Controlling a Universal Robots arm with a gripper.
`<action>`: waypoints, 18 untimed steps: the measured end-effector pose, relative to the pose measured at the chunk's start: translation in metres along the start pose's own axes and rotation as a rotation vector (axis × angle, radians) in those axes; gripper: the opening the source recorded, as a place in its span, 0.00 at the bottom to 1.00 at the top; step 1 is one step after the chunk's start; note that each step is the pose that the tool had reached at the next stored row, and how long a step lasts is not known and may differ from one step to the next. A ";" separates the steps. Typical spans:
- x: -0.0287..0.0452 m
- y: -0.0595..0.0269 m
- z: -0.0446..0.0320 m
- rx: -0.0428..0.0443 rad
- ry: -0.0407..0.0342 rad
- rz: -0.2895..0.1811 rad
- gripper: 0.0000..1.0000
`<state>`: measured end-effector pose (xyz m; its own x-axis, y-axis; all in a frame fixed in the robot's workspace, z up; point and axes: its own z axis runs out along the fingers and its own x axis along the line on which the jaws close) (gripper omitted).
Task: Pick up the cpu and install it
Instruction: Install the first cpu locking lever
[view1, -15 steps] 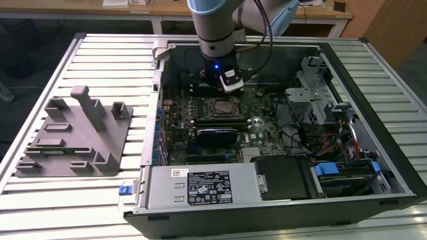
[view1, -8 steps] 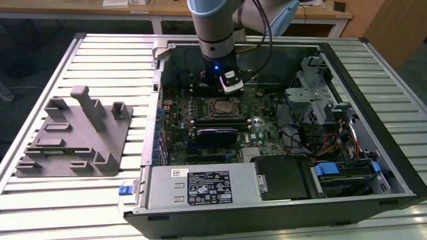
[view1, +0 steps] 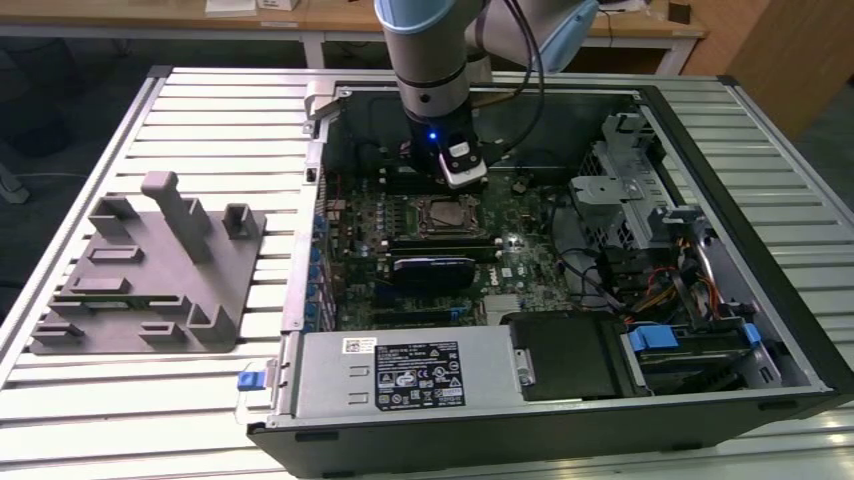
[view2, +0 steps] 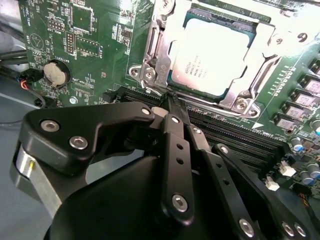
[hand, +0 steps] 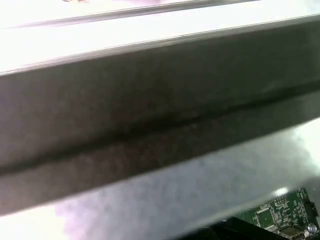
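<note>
Fingers of the black gripper (view2: 172, 102) are pressed together, holding nothing, tips just beside the socket's metal frame (view2: 150, 55). Inside that frame lies the flat square silvery-grey cpu (view2: 212, 55), on the green motherboard (view2: 95, 45) in the open black computer case (view1: 747, 290).

Open computer case (view1: 561, 400) beside grey tray (view1: 134, 300)

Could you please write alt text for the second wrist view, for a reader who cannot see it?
The cpu, a square chip with a silvery top, sits in the metal socket frame on a green motherboard. The black end effector is in the foreground, its fingers together and empty, tips next to the socket's edge. A round coin battery sits nearby.
</note>
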<state>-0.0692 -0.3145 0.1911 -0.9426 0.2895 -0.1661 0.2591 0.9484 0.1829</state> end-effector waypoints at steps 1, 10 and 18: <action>0.0000 0.0000 0.0001 -0.0067 0.0017 0.001 0.11; -0.0008 0.0009 -0.0043 -0.0117 0.0031 0.003 0.11; -0.0031 0.0034 -0.0179 -0.0116 0.0029 0.003 0.11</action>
<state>-0.0692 -0.3144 0.2095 -0.9424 0.2922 -0.1627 0.2597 0.9459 0.1946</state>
